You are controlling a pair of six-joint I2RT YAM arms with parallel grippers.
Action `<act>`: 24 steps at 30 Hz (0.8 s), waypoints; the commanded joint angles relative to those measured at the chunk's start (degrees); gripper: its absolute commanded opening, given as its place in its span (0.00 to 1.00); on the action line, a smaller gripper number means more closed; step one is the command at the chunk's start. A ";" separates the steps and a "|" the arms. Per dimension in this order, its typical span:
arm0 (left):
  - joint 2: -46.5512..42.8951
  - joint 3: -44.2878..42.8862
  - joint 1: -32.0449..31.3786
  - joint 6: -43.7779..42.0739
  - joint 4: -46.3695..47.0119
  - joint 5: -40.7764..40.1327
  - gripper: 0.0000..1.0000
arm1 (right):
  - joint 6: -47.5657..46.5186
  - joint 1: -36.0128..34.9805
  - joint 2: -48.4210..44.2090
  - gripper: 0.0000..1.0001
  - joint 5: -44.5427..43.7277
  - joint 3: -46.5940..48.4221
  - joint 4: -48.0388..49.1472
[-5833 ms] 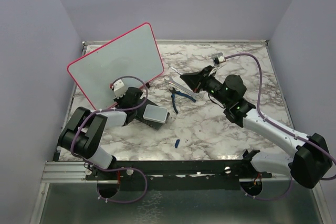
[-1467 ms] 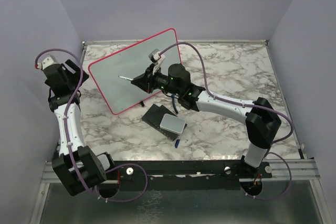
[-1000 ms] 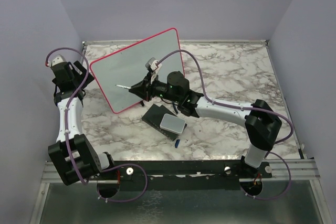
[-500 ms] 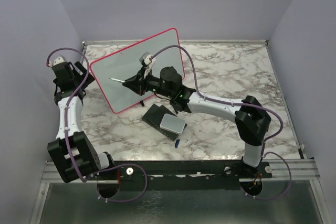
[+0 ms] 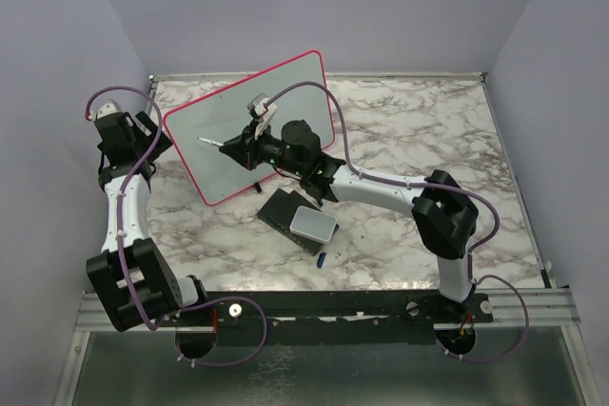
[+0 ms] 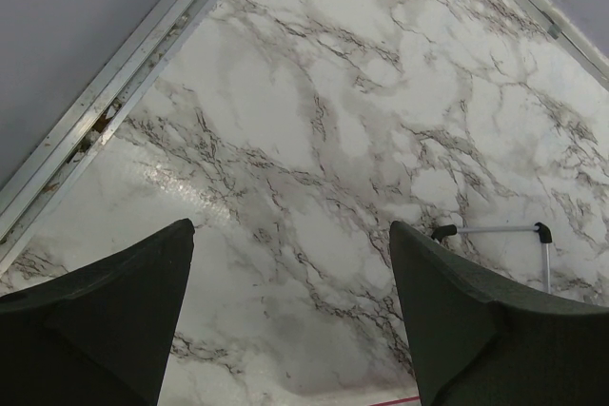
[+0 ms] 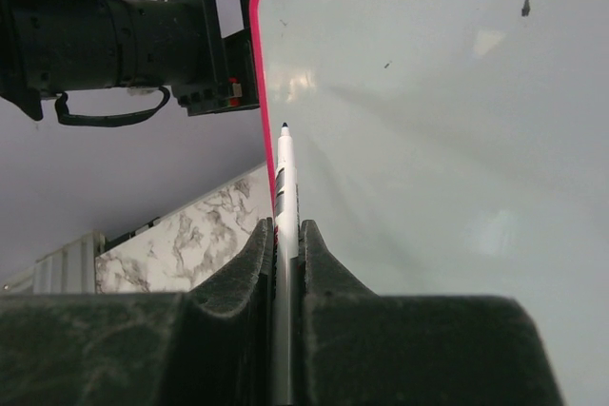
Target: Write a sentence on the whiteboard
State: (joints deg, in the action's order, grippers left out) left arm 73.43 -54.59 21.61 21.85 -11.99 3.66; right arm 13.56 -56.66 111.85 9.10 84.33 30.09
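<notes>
The whiteboard stands tilted at the back left, red-framed, its face filling the right wrist view. No sentence is in view on it, only two small dark specks. My right gripper is shut on a white marker, whose dark tip sits at the board's left part, close to the frame. My left gripper stands open just beside the board's left edge. Between its fingers I see only marble, with a sliver of red frame at the bottom.
A dark block with a grey-white pad lies in front of the board, a small blue cap nearer me. A thin white bar with black feet rests on the marble. A metal rail and purple walls border the table.
Over the last second my right gripper carried the marker leftward and slightly up across the board. The left arm has held still beside the board's edge.
</notes>
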 commanded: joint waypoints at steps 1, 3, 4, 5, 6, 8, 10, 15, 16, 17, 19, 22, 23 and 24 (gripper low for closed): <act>-0.57 0.80 -0.66 0.13 1.21 2.11 0.84 | 0.38 -0.29 1.56 0.01 -4.92 1.93 -0.20; -0.57 0.88 -0.69 0.13 1.20 1.89 0.84 | -0.03 -0.21 1.92 0.01 -5.97 2.41 -0.76; -0.52 0.89 -0.69 0.14 1.26 1.80 0.84 | -0.17 -0.25 2.10 0.01 -6.16 2.59 -0.86; -0.50 0.84 -0.68 0.13 1.21 1.78 0.84 | -0.34 -0.21 2.25 0.01 -6.38 2.79 -0.88; -0.48 0.80 -0.68 0.06 1.21 1.73 0.84 | -0.36 -0.20 2.37 0.01 -6.53 2.97 -0.90; -0.48 0.80 -0.66 0.06 1.26 1.63 0.84 | -0.49 -0.20 2.89 0.00 -6.79 3.61 -1.20; -0.48 0.80 -0.61 0.01 1.25 1.48 0.84 | -0.55 -0.20 3.50 0.00 -6.82 4.34 -1.64; -0.48 0.80 -0.60 -0.03 1.24 1.43 0.84 | -0.52 -0.22 4.52 0.01 -7.08 5.26 -2.17; -0.48 0.80 -0.53 -0.05 1.21 1.41 0.84 | -0.55 -0.20 4.70 0.01 -7.07 5.56 -2.39; -0.48 0.80 -0.50 -0.05 1.18 1.43 0.84 | -0.50 -0.26 4.89 0.01 -7.08 5.84 -2.54; -0.48 0.80 -0.51 -0.01 1.21 1.37 0.84 | -0.55 -0.21 5.26 0.01 -7.17 6.28 -2.73; -0.53 0.80 -0.49 -0.13 1.22 1.40 0.84 | -0.56 -0.20 5.89 0.01 -7.25 6.99 -2.96; -0.50 0.86 -0.48 -0.14 1.24 1.38 0.84 | -0.61 -0.20 6.04 0.01 -7.26 7.13 -3.01; -0.51 0.88 -0.45 -0.13 1.23 1.41 0.84 | -0.56 -0.20 6.15 0.01 -7.26 7.35 -3.06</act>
State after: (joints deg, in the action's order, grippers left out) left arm 73.43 -54.50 21.63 21.85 -11.86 3.64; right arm 13.45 -56.66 116.16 3.29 89.47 28.08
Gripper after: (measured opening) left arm 0.844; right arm 0.093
